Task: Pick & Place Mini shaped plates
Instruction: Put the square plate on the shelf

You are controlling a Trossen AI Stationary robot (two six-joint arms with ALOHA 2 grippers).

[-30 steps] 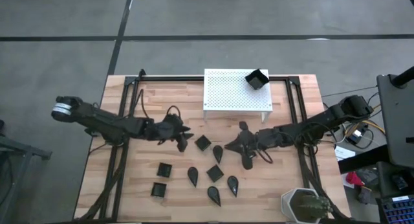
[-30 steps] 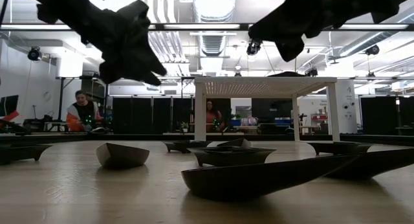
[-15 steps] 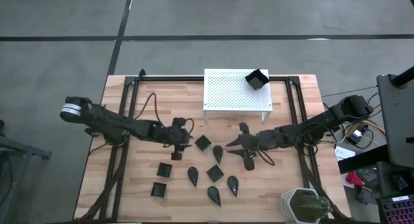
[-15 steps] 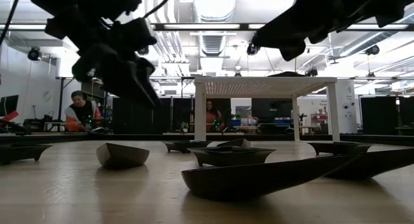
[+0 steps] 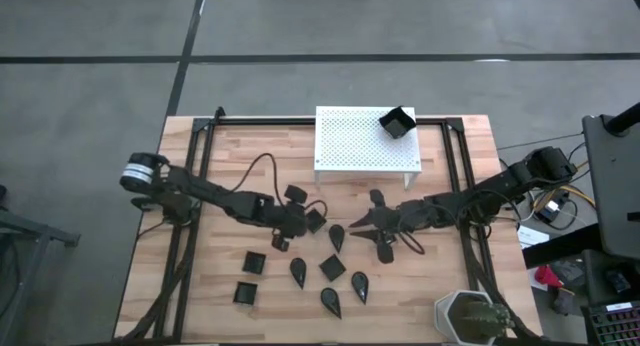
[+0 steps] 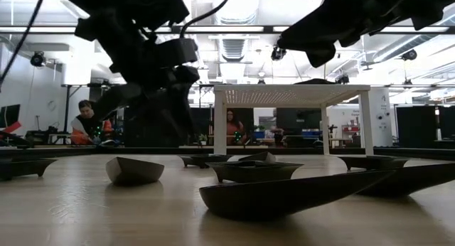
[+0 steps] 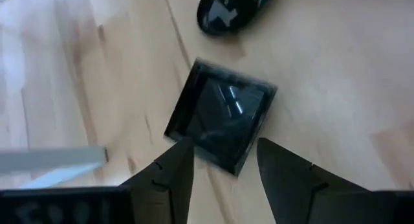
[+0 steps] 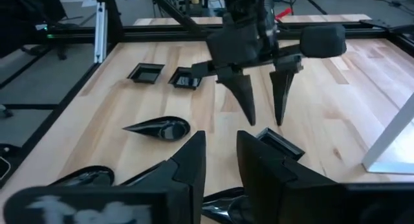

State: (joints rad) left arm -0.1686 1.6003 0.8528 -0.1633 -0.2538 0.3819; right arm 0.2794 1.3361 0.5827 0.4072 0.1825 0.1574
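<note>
A pale wooden slatted table (image 5: 230,146) is seen from above, with a white perforated metal stand (image 5: 366,143) at its far edge. One small matte black square dish (image 5: 397,122) is set on the stand's corner. The other small black dishes are spread over the middle of the table: a square one (image 5: 314,222), a teardrop-shaped one (image 5: 337,237), and further squares (image 5: 253,261) and teardrops (image 5: 330,302) nearer the front edge.

The left gripper (image 5: 298,218) is lowered over the square dish beside the stand; in the left wrist view the dish (image 7: 222,123) is framed just ahead of the two dark fingers (image 7: 173,172), which are partly open and hold nothing.

The right gripper (image 5: 362,222) is held above the table near the teardrop dishes; its fingers (image 8: 191,160) are parted narrowly, with nothing between them.

A white pot with a green plant (image 5: 470,317) is placed at the table's front right corner.
</note>
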